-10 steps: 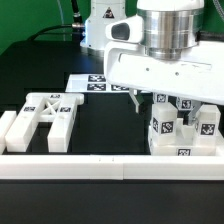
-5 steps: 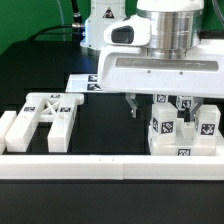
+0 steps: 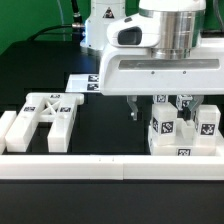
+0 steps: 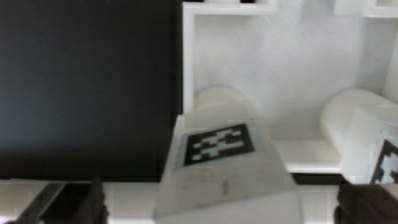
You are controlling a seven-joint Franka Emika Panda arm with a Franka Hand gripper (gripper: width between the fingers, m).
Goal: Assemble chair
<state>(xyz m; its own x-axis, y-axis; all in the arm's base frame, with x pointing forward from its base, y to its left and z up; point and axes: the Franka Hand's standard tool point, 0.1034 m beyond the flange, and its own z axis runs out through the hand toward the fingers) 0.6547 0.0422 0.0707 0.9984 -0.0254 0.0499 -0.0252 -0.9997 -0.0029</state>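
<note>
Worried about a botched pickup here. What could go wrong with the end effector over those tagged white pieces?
1. The tagged pieces stand crowded together under the open end effector, so a finger may come down on a neighbouring piece rather than beside the intended one.
2. A knocked piece could topple against the white rail just in front.

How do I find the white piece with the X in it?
Start at the long white rail along the front of the black table. Right behind it, at the exterior view's left, the X-braced frame lies flat by itself. Only it has a big X cut through it; the other chair parts stand bunched at that view's right.
</note>
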